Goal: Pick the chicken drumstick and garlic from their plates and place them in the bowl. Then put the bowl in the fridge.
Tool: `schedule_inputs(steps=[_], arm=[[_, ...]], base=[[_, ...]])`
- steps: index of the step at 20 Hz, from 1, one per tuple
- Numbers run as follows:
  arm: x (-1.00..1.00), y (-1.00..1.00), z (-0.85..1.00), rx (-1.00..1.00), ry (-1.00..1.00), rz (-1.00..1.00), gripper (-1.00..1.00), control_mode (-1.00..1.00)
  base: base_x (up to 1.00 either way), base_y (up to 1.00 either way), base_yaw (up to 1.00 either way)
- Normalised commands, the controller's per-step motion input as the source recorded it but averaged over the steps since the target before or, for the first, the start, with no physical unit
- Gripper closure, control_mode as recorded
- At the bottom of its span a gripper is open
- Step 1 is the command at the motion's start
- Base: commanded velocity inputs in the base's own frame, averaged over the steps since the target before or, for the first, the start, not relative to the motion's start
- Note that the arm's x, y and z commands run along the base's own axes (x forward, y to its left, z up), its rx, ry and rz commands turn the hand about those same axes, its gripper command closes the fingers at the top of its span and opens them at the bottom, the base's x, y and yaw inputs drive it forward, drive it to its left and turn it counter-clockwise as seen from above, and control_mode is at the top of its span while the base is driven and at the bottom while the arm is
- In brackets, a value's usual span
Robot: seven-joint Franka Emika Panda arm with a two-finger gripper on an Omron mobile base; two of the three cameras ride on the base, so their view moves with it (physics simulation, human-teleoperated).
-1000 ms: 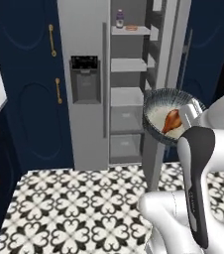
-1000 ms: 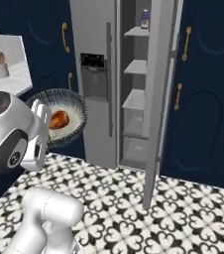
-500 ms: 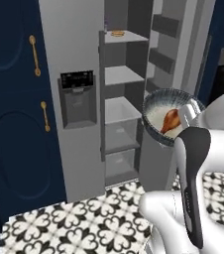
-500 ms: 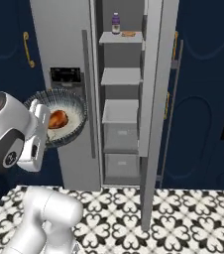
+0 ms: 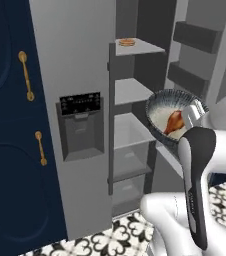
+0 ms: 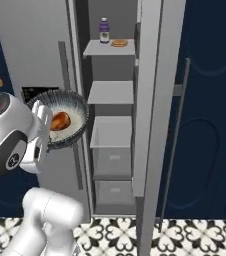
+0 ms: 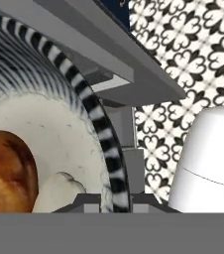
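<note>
The round deep bowl [image 5: 174,116], dark and striped outside and pale whitish-grey inside, sits at the centre right of the left base view and at the centre left of the right base view, carried in the air in front of the tall grey metal fridge [image 6: 35,60], whose right compartment stands open. The pincer [image 7: 106,201] is clamped narrow on the bowl's rim, its dark tips rising at the bottom edge of the hand view on either side of the wall; gripping the rim leaves the contents untouched. The bowl looks tilted toward the cameras, so its inside shows. In it lies the glossy reddish-brown chicken drumstick [image 7: 7,171], at the lower left of the hand view, and just beside it a small pale beige lump that I take to be the garlic [image 7: 57,191]. Both foods being in the bowl, only the stowing appears to remain. The pale fridge shelves [image 6: 112,92] rise in the upper middle of the right base view; the top one holds a small purple-capped bottle [image 6: 104,31] and a flat orange-brown item [image 6: 119,43], while the lower shelves look bare and seem the likelier landing place.
</note>
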Motion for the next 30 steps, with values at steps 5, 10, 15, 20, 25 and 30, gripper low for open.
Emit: schedule_inputs(steps=[5,10,15,20,25,30], arm=[[0.00,0.00,0.00,0.00,0.00,0.00,1.00,1.00],[0.00,0.00,0.00,0.00,0.00,0.00,1.00,1.00],[0.00,0.00,0.00,0.00,0.00,0.00,1.00,1.00],[0.00,0.00,0.00,0.00,0.00,0.00,1.00,1.00],[0.00,0.00,0.00,0.00,0.00,0.00,1.00,1.00],[0.83,0.00,-0.43,-0.01,0.00,0.01,1.00,-1.00]], base=[[0.95,-0.27,-0.01],[0.53,-0.49,0.00],[0.60,0.05,-0.04],[0.80,0.12,-0.02],[0.59,0.00,0.00],[0.00,0.00,0.00]])
